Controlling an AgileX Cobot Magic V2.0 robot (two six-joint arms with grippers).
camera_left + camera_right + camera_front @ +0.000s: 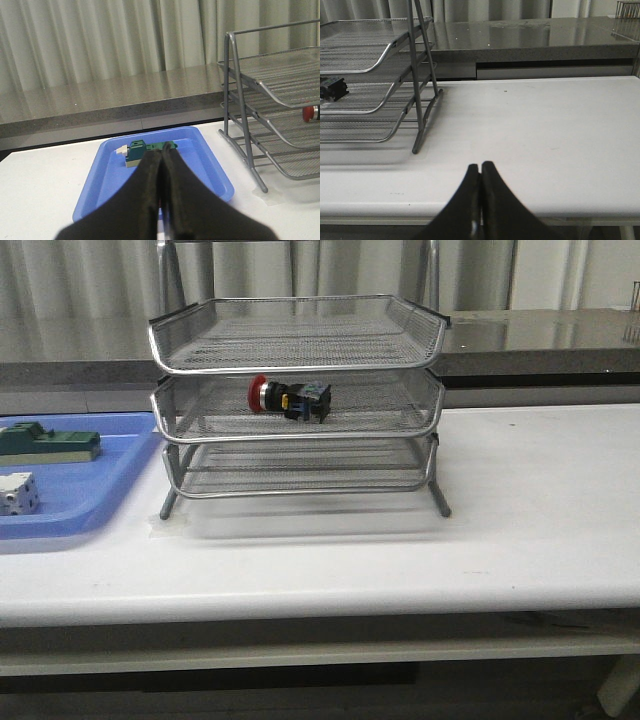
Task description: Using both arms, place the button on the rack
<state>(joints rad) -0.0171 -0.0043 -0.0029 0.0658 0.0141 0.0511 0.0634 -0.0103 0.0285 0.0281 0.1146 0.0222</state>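
The button [289,398], red cap, silver collar, black and blue body, lies on its side in the middle tier of the silver wire-mesh rack [296,400]. Its red cap shows in the left wrist view [310,113] and its black body in the right wrist view [333,89]. The rack also shows in the left wrist view [280,115] and the right wrist view [375,80]. My left gripper [163,155] is shut and empty in front of the blue tray. My right gripper [480,167] is shut and empty near the table's front edge. Neither arm shows in the front view.
A flat blue plastic tray [95,502] lies left of the rack, holding a flat green block [48,443] and a white cube-like block [18,493]. The tray [210,165] and green block [145,150] show in the left wrist view. A grey counter [540,340] runs behind the white table [540,500].
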